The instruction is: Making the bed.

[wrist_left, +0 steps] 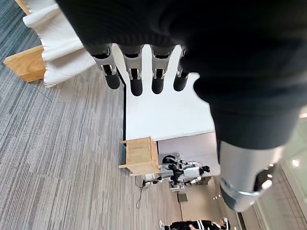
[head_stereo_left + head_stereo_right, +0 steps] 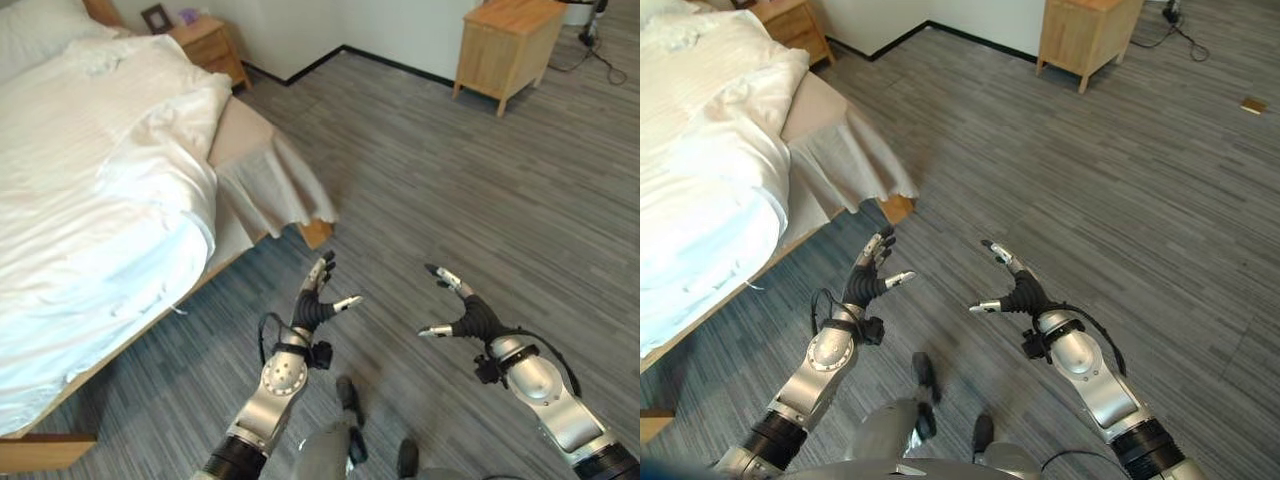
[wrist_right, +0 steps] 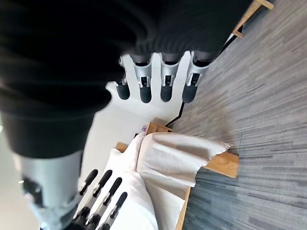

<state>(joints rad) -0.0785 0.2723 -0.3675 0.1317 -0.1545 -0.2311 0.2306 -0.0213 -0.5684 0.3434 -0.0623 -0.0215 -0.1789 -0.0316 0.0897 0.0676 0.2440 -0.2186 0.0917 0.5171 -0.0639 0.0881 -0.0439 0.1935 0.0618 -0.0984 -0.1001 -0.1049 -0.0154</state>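
A bed [image 2: 40, 452] with a wooden frame stands at the left, covered by a rumpled white duvet [image 2: 90, 190]. A beige sheet corner [image 2: 270, 185] hangs off the mattress at the foot, over the wooden bed corner [image 2: 316, 233]. My left hand [image 2: 318, 297] is held over the grey floor just in front of that corner, fingers straight, holding nothing. My right hand [image 2: 458, 305] floats further right over the floor, fingers spread and empty. In the right wrist view the left hand's fingers [image 3: 103, 191] show beside the hanging sheet [image 3: 168, 160].
A wooden nightstand [image 2: 210, 45] stands by the head of the bed. A second wooden cabinet [image 2: 505, 45] is against the far wall at the right. Grey carpet [image 2: 450, 180] spreads between bed and cabinet.
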